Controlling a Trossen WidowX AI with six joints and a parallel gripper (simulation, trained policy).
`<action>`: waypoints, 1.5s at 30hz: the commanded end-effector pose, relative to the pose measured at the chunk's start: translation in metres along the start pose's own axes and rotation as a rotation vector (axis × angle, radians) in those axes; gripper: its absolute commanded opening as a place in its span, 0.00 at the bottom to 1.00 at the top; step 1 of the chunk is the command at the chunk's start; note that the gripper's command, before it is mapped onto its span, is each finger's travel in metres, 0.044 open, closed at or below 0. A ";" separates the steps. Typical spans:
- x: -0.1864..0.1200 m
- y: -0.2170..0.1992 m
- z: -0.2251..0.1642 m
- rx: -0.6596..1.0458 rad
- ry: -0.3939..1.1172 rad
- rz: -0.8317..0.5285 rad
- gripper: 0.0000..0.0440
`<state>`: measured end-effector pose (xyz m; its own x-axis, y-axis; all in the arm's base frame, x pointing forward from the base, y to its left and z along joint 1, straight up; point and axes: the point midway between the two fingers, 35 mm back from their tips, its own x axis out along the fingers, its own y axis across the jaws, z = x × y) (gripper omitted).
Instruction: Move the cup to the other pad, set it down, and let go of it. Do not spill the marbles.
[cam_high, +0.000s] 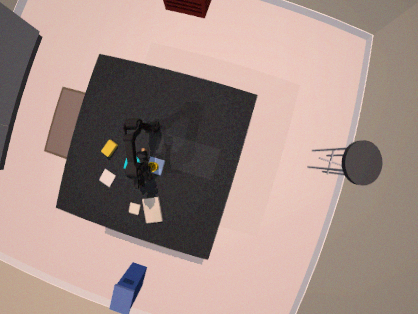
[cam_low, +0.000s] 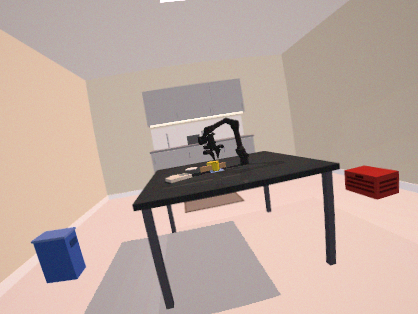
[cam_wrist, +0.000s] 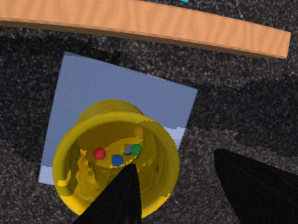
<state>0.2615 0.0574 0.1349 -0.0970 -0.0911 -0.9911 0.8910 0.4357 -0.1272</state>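
Evidently my jaws (cam_high: 141, 184) (cam_low: 216, 158) stand part-way apart with nothing clamped, one fingertip seen over the mouth of the yellow cup (cam_high: 153, 167) (cam_low: 213, 165) (cam_wrist: 172, 167). The cup is upright on the blue pad (cam_high: 159, 165) (cam_low: 217, 171) (cam_wrist: 131, 80), marbles (cam_wrist: 117, 160) inside. I judge the grasp still undone; lifting, carrying to the other pad, setting down and release all remain.
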 end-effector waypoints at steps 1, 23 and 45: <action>0.011 0.000 -0.001 0.003 -0.004 -0.021 0.40; 0.076 0.002 -0.007 -0.103 -0.016 -0.049 0.18; 0.032 -0.001 0.012 -0.025 -0.030 0.059 0.06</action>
<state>0.2610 0.0457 0.0944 -0.0486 -0.1017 -0.9936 0.8699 0.4846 -0.0922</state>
